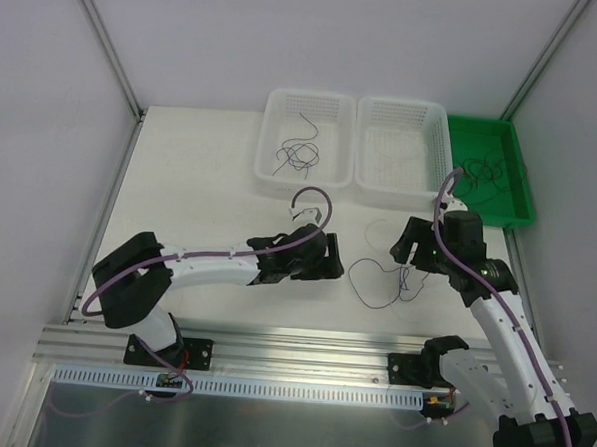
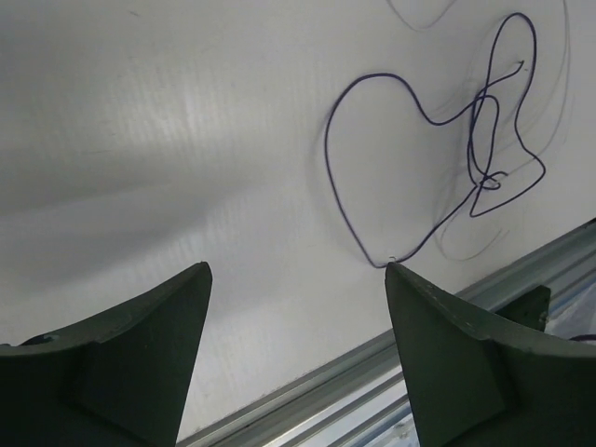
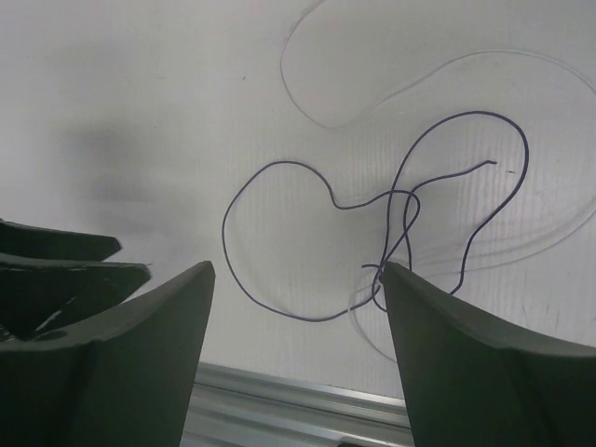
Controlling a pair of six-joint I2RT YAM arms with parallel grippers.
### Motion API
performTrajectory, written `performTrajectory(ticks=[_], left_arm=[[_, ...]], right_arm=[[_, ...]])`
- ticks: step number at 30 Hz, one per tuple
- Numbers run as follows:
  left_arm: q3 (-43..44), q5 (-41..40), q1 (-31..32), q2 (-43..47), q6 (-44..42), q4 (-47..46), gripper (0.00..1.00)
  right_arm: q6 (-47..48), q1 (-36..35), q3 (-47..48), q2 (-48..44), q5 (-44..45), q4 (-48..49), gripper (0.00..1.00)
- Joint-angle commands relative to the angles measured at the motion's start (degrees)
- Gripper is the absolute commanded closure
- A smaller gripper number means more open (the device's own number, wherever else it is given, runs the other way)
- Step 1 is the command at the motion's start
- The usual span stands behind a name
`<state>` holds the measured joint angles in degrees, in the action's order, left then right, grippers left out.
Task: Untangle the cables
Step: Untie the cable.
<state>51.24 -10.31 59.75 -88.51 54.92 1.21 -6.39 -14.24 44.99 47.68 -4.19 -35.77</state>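
A thin dark purple cable (image 1: pixel 379 281) lies looped on the white table between my two grippers, with a small knot at its right side. In the left wrist view it forms a heart-shaped loop (image 2: pixel 372 93) with the knot (image 2: pixel 486 179) to its right. In the right wrist view its knot (image 3: pixel 378 271) lies just beside my right finger tip. A paler hair-thin strand (image 3: pixel 307 107) curves around it. My left gripper (image 1: pixel 335 257) is open and empty, left of the cable. My right gripper (image 1: pixel 407 253) is open and empty, over the cable's right part.
A white basket (image 1: pixel 274 117) at the back holds a few dark cables (image 1: pixel 298 155). A second white basket (image 1: pixel 398 189) stands beside it. A green tray (image 1: pixel 521 185) at the back right holds more tangled cables (image 1: pixel 484 171). An aluminium rail (image 1: pixel 292 355) runs along the near table edge.
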Motion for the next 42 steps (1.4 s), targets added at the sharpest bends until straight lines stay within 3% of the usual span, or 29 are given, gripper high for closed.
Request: performTrajectory(ticks=[1, 5, 9, 13, 16, 17, 20, 28, 33, 42], left_arm=[[5.17, 2.22, 1.34, -6.56, 6.69, -6.83, 0.25], [9.75, 2.31, 2.91, -12.82, 10.30, -8.24, 0.35], [12.91, 1.87, 4.23, -17.74, 11.35, -8.16, 0.42], [14.15, 1.43, 4.59, -21.78, 12.49, -8.16, 0.55], [13.45, -0.41, 4.59, -22.23, 12.93, -7.72, 0.69], [12.66, -1.03, 4.59, -22.06, 12.94, -7.54, 0.82], [10.37, -4.01, 4.59, -19.78, 12.15, -6.84, 1.00], [4.14, -12.80, 4.59, -6.16, 3.64, -1.48, 1.00], [2.90, -17.46, 4.59, 3.14, -1.64, 5.28, 1.00], [3.34, -20.19, 4.59, 13.44, -8.86, 12.31, 1.00]], right_arm=[[-1.07, -0.70, -1.31, -3.29, -1.00, 1.49, 0.20], [-1.43, -0.88, -2.45, -5.23, -1.88, 1.58, 0.13], [-1.17, -1.05, -2.80, -6.02, -2.32, 1.32, 0.13], [-1.17, -1.14, -3.33, -6.46, -2.76, 1.67, 0.13], [-0.90, -1.14, -3.51, -6.55, -2.85, 1.49, 0.13], [-0.99, -1.14, -3.60, -6.55, -2.85, 1.49, 0.13], [-0.90, -1.23, -4.12, -6.11, -2.85, 2.02, 0.12], [-1.60, -4.30, -7.37, 1.44, -3.55, 5.44, 0.12], [-4.85, -12.03, -10.18, 11.00, -0.21, 11.94, 0.13], [-7.84, -23.81, -6.41, 26.14, 7.08, 18.36, 0.21]])
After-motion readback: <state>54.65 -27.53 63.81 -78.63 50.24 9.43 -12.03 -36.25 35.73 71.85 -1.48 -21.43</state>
